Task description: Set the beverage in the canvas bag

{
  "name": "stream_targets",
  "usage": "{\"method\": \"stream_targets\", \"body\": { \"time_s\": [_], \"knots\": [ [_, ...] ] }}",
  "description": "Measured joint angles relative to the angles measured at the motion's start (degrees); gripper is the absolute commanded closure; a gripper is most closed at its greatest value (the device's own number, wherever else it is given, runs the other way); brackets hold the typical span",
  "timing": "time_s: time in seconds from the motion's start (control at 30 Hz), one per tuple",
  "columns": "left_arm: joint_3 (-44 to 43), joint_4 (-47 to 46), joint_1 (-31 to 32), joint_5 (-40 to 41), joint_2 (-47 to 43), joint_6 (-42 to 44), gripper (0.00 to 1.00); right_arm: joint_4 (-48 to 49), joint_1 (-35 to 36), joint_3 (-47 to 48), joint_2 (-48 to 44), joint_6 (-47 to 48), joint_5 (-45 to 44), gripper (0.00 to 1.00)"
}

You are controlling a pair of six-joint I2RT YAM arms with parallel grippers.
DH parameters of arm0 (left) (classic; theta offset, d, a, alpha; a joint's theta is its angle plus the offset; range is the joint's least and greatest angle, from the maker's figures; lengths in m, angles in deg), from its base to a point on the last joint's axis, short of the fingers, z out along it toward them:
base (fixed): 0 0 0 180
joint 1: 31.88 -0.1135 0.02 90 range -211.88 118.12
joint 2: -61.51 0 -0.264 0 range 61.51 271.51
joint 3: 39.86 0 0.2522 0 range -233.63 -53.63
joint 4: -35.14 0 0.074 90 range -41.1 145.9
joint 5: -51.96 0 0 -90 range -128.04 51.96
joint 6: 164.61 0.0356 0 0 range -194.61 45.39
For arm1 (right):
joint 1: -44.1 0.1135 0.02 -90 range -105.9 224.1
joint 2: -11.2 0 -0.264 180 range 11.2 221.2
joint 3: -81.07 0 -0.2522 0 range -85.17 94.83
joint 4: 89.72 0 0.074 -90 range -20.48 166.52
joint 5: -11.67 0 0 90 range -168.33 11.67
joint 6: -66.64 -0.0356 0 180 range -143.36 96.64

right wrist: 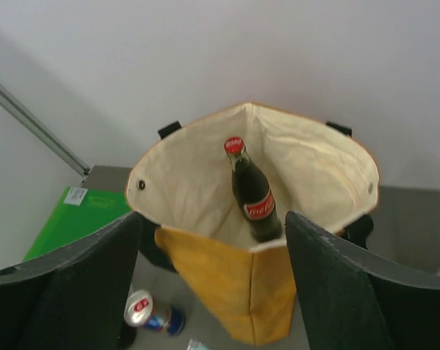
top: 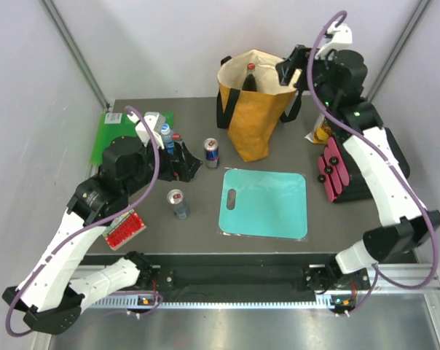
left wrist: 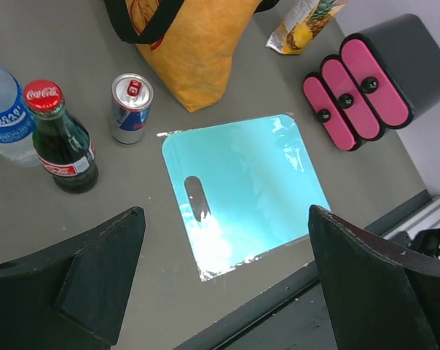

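The mustard-yellow canvas bag [top: 253, 117] stands open at the back of the table, showing its cream lining [right wrist: 191, 182]. A cola bottle [right wrist: 253, 191] leans inside it, also seen from above [top: 250, 76]. My right gripper [right wrist: 213, 284] is open and empty, held above the bag's right rim [top: 287, 73]. My left gripper [left wrist: 227, 270] is open and empty, high over the table's left side [top: 182, 166]. Beside it stand a water bottle [left wrist: 5, 117], a second cola bottle [left wrist: 63, 142] and a Red Bull can [left wrist: 130, 108]. Another can [top: 178, 203] stands nearer the front.
A teal cutting board [top: 264, 203] lies at the centre front. A green board [top: 125, 127] is at back left and a red scrubber [top: 125, 230] at front left. A pink-and-black holder [top: 335, 171] and a snack packet [top: 320, 133] sit to the right.
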Motion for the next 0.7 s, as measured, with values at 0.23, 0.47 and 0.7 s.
{"method": "stream_targets", "body": {
  "time_s": [0.23, 0.47, 0.7],
  "knots": [
    [1.8, 0.1, 0.0, -1.7, -2.1, -2.7, 0.01, -18.4, 0.0, -3.9, -10.8, -3.8, -1.9, 0.00],
    [1.9, 0.1, 0.0, -1.7, -1.8, -5.0, 0.01, -28.2, 0.0, -9.9, -19.0, -4.2, -3.3, 0.00],
    [1.8, 0.2, 0.0, 1.2, 0.1, -5.2, 0.02, -35.6, 0.0, -6.4, -16.0, -2.2, -9.6, 0.00]
  ]
}}
